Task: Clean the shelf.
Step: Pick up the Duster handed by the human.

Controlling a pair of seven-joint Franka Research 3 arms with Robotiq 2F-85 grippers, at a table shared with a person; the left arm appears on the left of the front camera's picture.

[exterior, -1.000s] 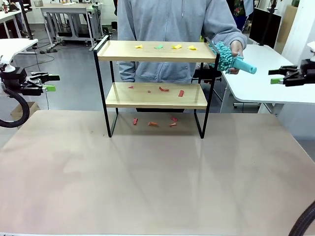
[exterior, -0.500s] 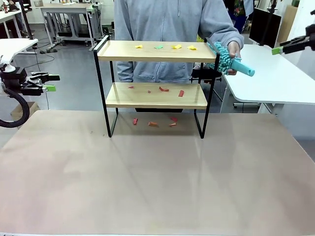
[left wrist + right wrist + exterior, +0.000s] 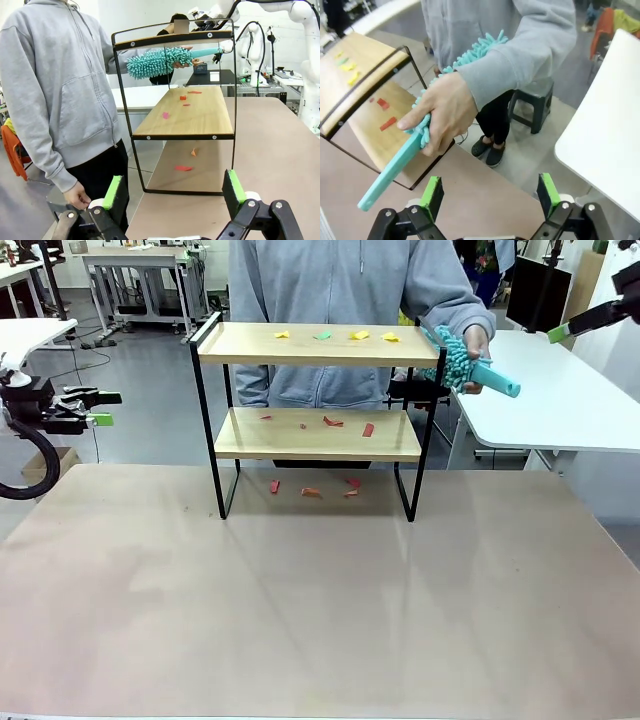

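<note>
The shelf [image 3: 300, 350] stands at the table's far side, a two-tier wooden rack in a black frame. Yellow and green scraps [image 3: 360, 335] lie on its top board, and red scraps [image 3: 333, 422] lie on the lower board and on the table beneath. A person holds a teal duster [image 3: 460, 355] at the shelf's right end. In the right wrist view the hand [image 3: 440, 115] grips the duster [image 3: 390, 172] just beyond my open right gripper [image 3: 489, 194]. My right gripper [image 3: 565, 328] hangs high at the right edge. My left gripper [image 3: 103, 408] stands open far left, facing the shelf [image 3: 192, 115] end-on.
A white side table [image 3: 560, 400] stands to the right of the shelf. A dark stool [image 3: 535, 100] stands behind the person's legs. The brown tabletop [image 3: 320, 600] stretches wide in front of the shelf. The person's other hand [image 3: 77, 195] hangs near my left gripper's fingers.
My right gripper has risen from beside the white table to the upper right corner. The duster has barely shifted. The left arm has not moved.
</note>
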